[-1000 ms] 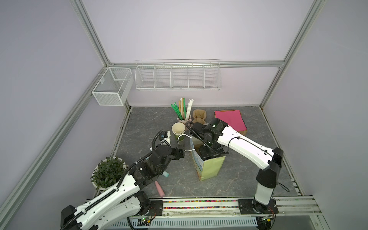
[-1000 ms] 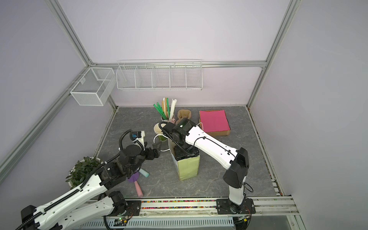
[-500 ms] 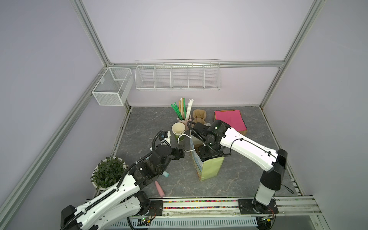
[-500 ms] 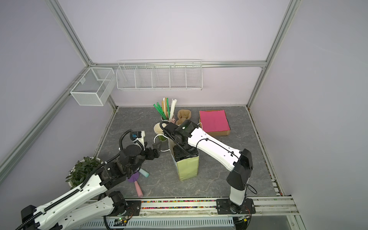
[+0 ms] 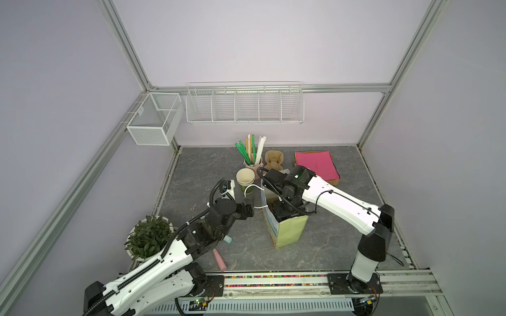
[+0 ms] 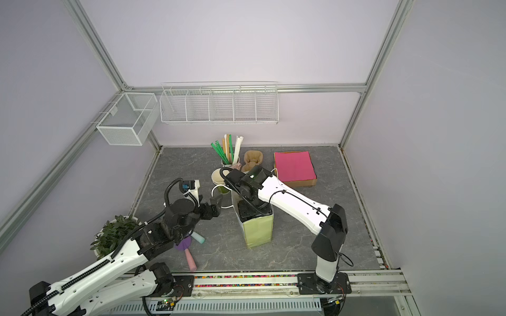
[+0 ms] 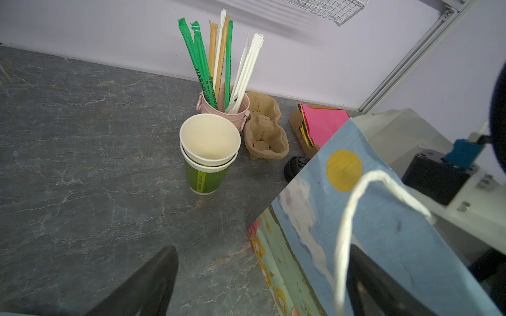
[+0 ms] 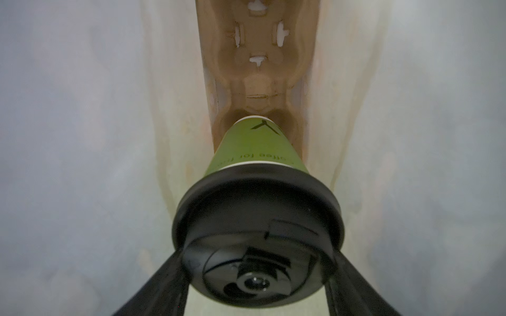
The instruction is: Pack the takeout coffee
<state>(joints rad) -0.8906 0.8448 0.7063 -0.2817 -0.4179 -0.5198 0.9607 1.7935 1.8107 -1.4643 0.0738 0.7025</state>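
Observation:
The takeout coffee (image 8: 257, 153), a green paper cup under a black sip lid (image 8: 257, 213), hangs inside the paper bag (image 5: 290, 232) (image 6: 258, 232). My right gripper (image 8: 257, 254) is shut on the lid's sides and reaches down into the bag's mouth (image 5: 282, 210) (image 6: 250, 212). The cup's base is at a well of the brown cup carrier (image 8: 257, 54) on the bag's floor. My left gripper (image 7: 262, 247) (image 5: 247, 212) (image 6: 215, 205) stands open beside the bag (image 7: 383, 232). The bag's white cord handle (image 7: 353, 197) lies against one of its fingers.
A stack of lidless green cups (image 5: 245, 177) (image 7: 209, 153), a pink bucket of straws (image 5: 253, 160), spare cup carriers (image 5: 273, 161) and pink napkins (image 5: 315, 164) stand behind the bag. A potted plant (image 5: 147, 236) and pastel toys (image 5: 219, 258) are near my left arm.
My right arm has shifted slightly over the bag, its elbow drifting right, with the cup still in the gripper. The left arm has not moved.

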